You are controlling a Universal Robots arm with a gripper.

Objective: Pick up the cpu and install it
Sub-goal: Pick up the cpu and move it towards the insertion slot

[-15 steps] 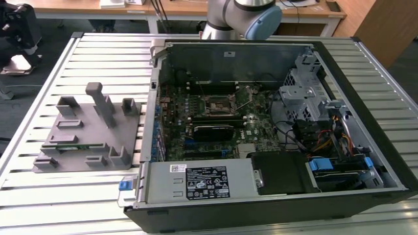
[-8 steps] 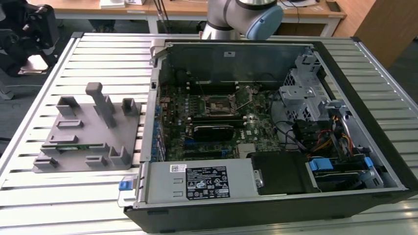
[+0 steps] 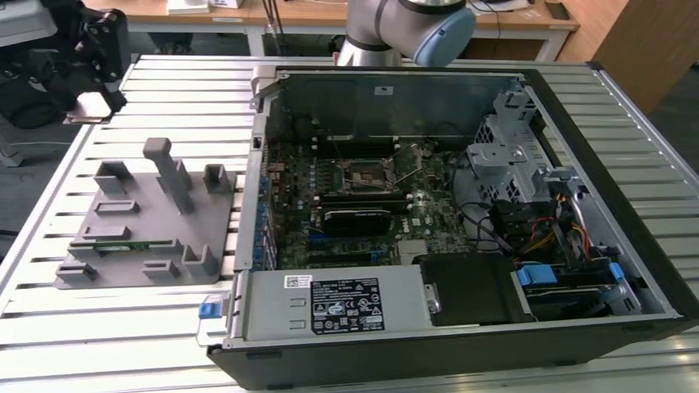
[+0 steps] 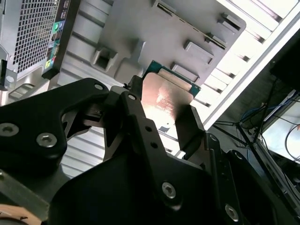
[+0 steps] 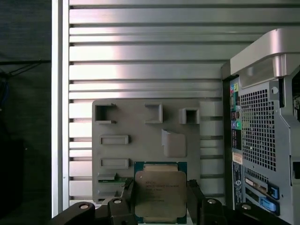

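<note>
1. My gripper [image 5: 161, 202] has its fingers [image 5: 194, 200] pinching the cpu [image 5: 160, 187] by two opposite edges, one finger per side, so the pale metal lid and the underside are left free of contact
2. The cpu lies flat between the fingertips with its lid facing both wrist views; I judge the hold square rather than skewed, which suits a part that has to drop straight into a socket
3. Beyond the fingertips lies the grey fixture tray [image 5: 136, 140] on the slatted table [image 5: 140, 47]; as far as I can judge, the cpu hangs clear of the tray and not in any of its pockets
4. A green memory stick [image 5: 112, 178] sits in its tray slot, past one finger and apart from the grip
5. The open computer case [image 3: 437, 360] stands beside the tray, well off to one side of the fingers; its cpu socket [image 3: 369, 170] on the motherboard looks bare to me, so I take the pick as done and the install as not yet made
</note>
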